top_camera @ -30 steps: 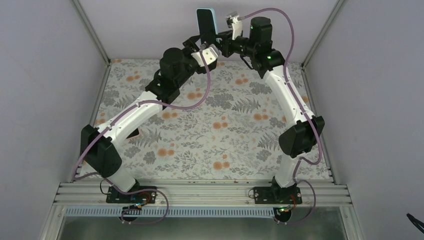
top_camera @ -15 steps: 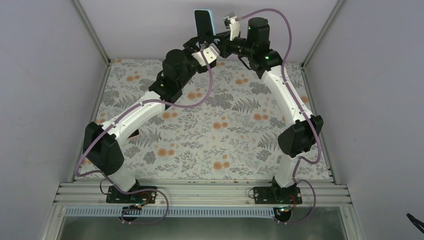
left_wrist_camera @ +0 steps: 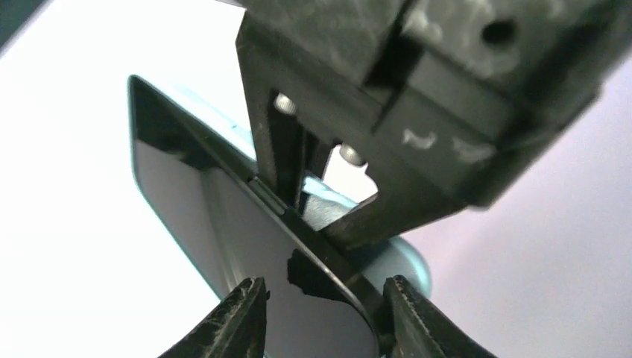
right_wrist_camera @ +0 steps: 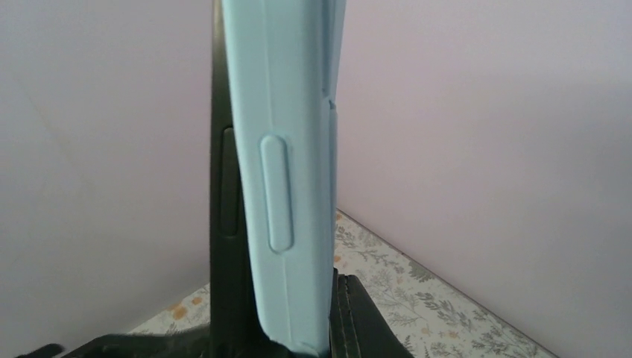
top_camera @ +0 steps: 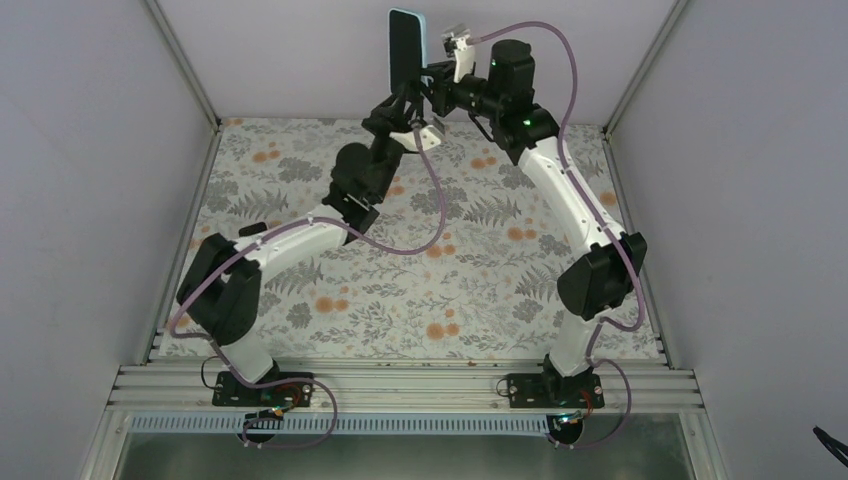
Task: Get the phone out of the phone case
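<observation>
The left gripper (left_wrist_camera: 324,287) is under the phone (top_camera: 403,45), and its jaws have narrowed around its lower end; if they already pinch cannot be told. The right gripper (top_camera: 437,80) clamps the phone case (right_wrist_camera: 283,186), upright in the air at the back. Separation seems near. Below: flowered table (top_camera: 420,280), plain grey walls (top_camera: 80,150).

Lab enclosure: white walls (top_camera: 90,200), aluminium frame (top_camera: 400,385)

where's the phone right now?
Top view, far centre: the phone is upright in the air, clamped by the right tool, the left tool at its bottom end.
</observation>
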